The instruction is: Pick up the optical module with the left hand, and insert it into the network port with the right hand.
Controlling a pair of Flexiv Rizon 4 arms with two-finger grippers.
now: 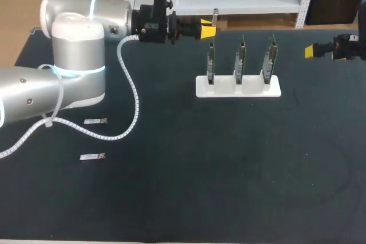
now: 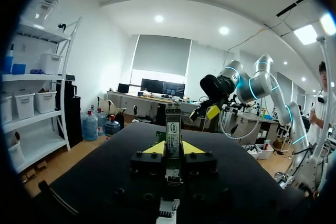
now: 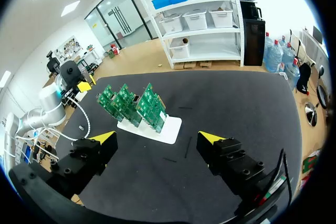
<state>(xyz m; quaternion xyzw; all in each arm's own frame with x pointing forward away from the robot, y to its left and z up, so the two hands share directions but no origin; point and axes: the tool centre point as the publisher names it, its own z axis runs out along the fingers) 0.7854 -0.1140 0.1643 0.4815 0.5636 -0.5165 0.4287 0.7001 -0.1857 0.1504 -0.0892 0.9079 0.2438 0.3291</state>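
My left hand [image 2: 173, 149] grips the optical module [image 2: 173, 121] near the boards [image 1: 240, 61], its lower end hidden. My right hand [image 3: 157, 140], cut off in the head view, hangs open over the surface [image 1: 229, 158].

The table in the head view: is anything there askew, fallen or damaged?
Nothing stands out. The three circuit boards stand upright in their white holder, and two spare modules lie flat on the table, apart. I see no damage.
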